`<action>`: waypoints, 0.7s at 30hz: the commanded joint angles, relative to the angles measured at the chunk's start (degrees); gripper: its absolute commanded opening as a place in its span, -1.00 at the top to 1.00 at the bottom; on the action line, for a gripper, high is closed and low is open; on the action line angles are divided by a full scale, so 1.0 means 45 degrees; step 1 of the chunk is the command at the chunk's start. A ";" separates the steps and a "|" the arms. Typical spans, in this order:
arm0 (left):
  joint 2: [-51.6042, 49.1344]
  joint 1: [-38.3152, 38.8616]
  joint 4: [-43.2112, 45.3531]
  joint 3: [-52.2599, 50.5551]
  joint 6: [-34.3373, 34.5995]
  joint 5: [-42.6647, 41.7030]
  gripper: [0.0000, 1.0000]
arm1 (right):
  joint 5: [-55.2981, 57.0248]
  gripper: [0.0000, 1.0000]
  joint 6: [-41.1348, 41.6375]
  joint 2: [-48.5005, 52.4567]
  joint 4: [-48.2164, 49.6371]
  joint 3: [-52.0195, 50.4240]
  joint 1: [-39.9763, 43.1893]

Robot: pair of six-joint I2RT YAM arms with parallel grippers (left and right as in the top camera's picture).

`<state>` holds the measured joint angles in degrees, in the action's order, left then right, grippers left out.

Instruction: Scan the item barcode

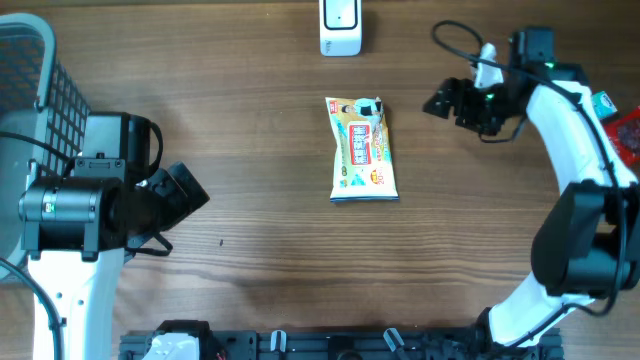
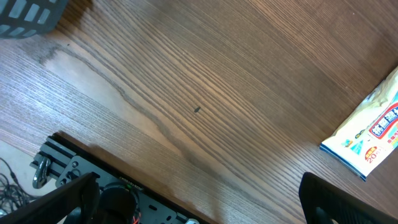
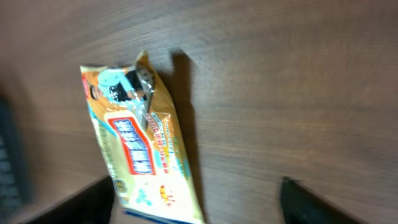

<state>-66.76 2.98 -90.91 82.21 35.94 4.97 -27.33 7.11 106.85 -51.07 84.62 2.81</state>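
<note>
The item, a yellow snack packet (image 1: 361,150) with a red label and cartoon print, lies flat on the wooden table at mid-centre; no barcode shows on it. A white scanner (image 1: 340,27) stands at the table's far edge, just beyond the packet. My right gripper (image 1: 452,101) hovers to the right of the packet, open and empty; its wrist view shows the packet (image 3: 138,146) on the table between and beyond its dark fingers (image 3: 311,202). My left gripper (image 1: 178,197) is open and empty at the left, with the packet's corner (image 2: 371,132) far from it.
A grey wire basket (image 1: 35,75) stands at the left edge. Red and teal packets (image 1: 625,135) lie at the right edge behind the right arm. A black rail (image 2: 93,180) runs along the table's near edge.
</note>
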 commanded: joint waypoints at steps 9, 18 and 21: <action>0.0000 -0.0058 -0.0005 0.0005 0.0170 -0.0005 -1.00 | 0.8427 -0.87 0.0520 -0.0073 0.0874 0.0005 -0.7033; 0.0000 -0.0058 -0.0005 0.0005 0.0170 -0.0005 -1.00 | 1.3318 -0.99 0.1472 0.1700 0.2152 0.0005 -1.0642; 0.0000 -0.0058 -0.0005 0.0005 0.0170 -0.0005 -1.00 | 1.4392 -0.99 0.1826 0.2467 0.2137 0.0005 -1.1162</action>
<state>-66.76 2.98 -90.91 82.21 35.94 4.97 27.35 12.45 113.47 -41.47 84.79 -45.28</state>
